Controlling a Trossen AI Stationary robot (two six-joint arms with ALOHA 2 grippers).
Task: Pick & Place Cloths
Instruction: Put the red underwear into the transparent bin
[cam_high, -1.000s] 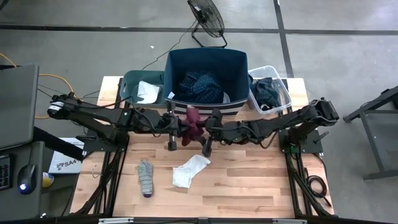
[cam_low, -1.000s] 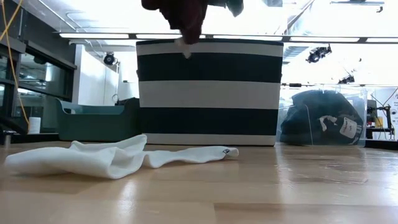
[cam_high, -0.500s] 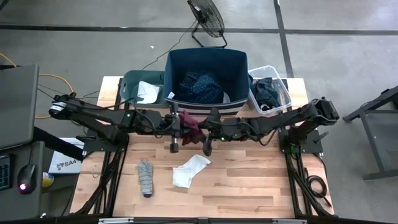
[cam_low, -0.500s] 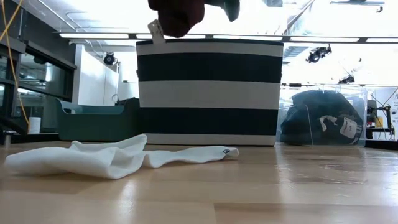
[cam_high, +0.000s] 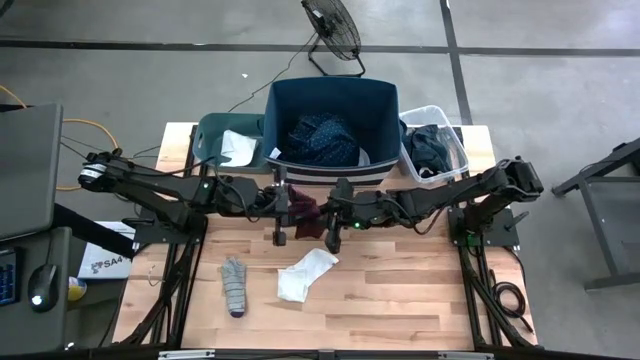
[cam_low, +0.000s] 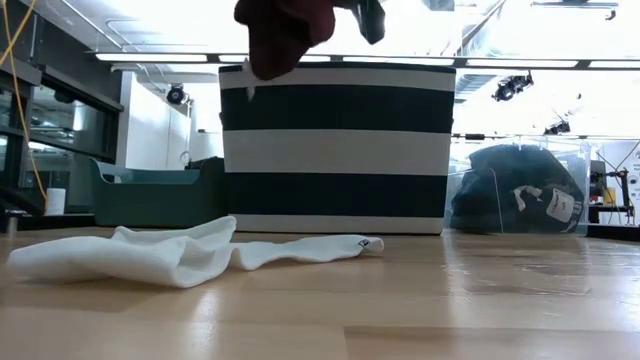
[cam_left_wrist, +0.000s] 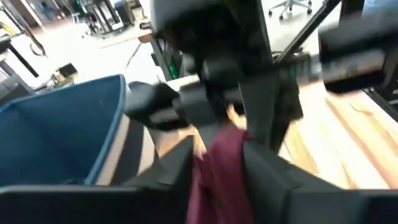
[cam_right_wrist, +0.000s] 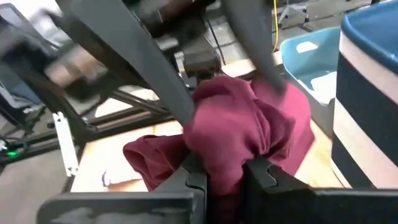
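Observation:
A maroon cloth (cam_high: 307, 210) hangs bunched in the air in front of the striped navy bin (cam_high: 330, 165), between my two grippers. My right gripper (cam_high: 328, 212) comes from the table's right and is shut on it. My left gripper (cam_high: 287, 208) comes from the left; its fingers stand a little apart with the cloth (cam_left_wrist: 217, 177) between them. A white sock (cam_high: 305, 273) and a grey sock (cam_high: 233, 285) lie flat on the table nearer the front edge. My right gripper pinches a bunched fold of the maroon cloth (cam_right_wrist: 227, 152) between its two fingers, several layers together. The fingers come level from the table's right. The cloth is lifted clear of the table and bulges beyond the fingertips. My left gripper has the cloth's other side (cam_left_wrist: 214, 162) between its parted fingers; whether they still touch it I cannot tell.
The navy bin holds a navy dotted cloth (cam_high: 322, 138). A teal bin (cam_high: 215, 130) with a pale cloth stands to its left, and a clear bin (cam_high: 445, 135) with dark garments to its right. Bare tabletop (cam_high: 420, 290) lies at the front right.
My right gripper has closed on the maroon cloth beside my left gripper. The cloth hung at about the same height a second ago. It still hangs between the two grippers.

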